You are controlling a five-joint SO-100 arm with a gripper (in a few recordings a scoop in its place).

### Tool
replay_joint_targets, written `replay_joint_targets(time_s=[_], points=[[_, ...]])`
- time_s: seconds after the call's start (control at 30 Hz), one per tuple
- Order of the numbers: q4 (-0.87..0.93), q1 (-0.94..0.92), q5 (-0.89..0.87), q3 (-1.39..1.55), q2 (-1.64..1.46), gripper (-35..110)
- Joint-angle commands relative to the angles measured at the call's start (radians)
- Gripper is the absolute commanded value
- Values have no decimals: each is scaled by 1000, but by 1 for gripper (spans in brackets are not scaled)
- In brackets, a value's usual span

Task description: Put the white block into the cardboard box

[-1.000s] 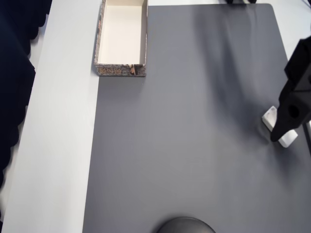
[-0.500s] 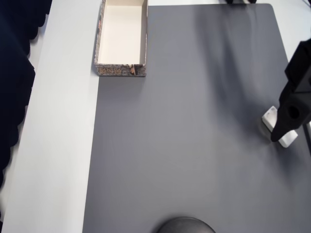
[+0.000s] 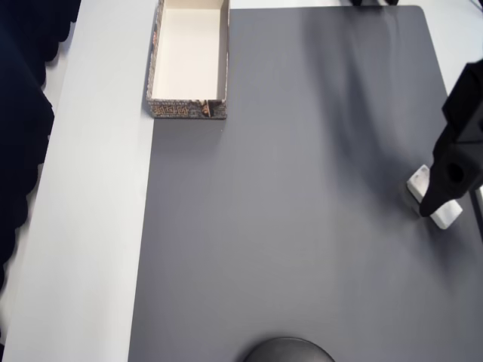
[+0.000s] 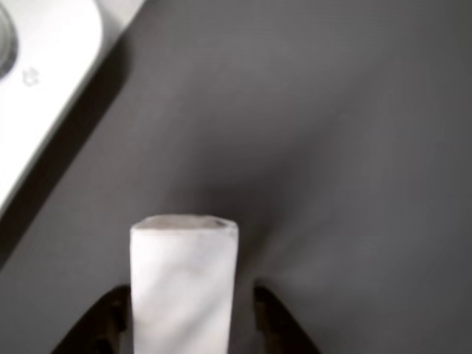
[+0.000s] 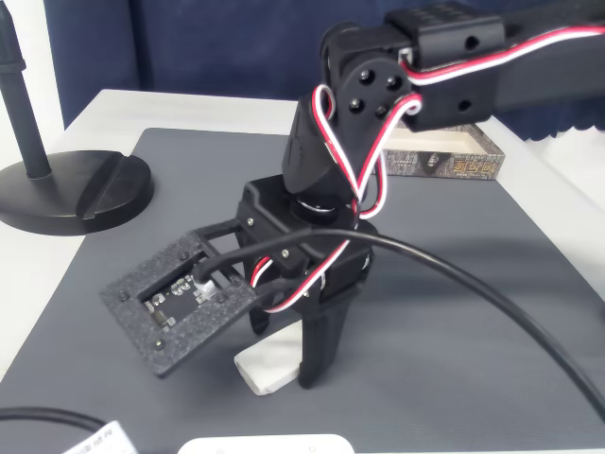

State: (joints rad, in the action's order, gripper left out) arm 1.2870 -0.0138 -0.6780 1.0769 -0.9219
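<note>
In the overhead view, the small plain white rectangular block point(image 3: 434, 197) lies on the dark grey mat point(image 3: 302, 196) close to the mat's right edge, its two ends showing on either side of the black two-finger gripper point(image 3: 438, 202), which stands over its middle. The long shallow cardboard box point(image 3: 189, 59), cream-white inside with brown and grey mottled outer walls, sits at the top left, straddling the mat's left edge and the pale bench point(image 3: 98, 226), well apart from the block. A round black base point(image 3: 289, 351) shows at the bottom edge of the picture. In the wrist view, the white block point(image 4: 184, 284) fills the lower middle, lying flat on the grey mat point(image 4: 332, 133), with a dark gripper finger point(image 4: 276, 317) just beside its right side and another beside its left; a thin gap seems to remain on each side, so the gripper straddles the block, though whether the fingers press it cannot be told. A white rounded object point(image 4: 37, 88) lies off the mat at the upper left. In the fixed view, the black arm point(image 5: 378, 104) with red, white and black wires bends down over the mat point(image 5: 473, 312), and the gripper point(image 5: 288, 345) has its fingers down on either side of the white block point(image 5: 269, 367), which rests on the mat. The mottled box point(image 5: 444, 163) shows behind the arm at the far side, and a black round stand point(image 5: 66, 184) sits at the left.
</note>
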Motion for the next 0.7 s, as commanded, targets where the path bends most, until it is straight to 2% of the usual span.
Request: replay_joint_targets(time_s=[0.0, 0.67], points=[[8, 8, 0, -72, -17, 24], [23, 9, 11, -75, -14, 17]])
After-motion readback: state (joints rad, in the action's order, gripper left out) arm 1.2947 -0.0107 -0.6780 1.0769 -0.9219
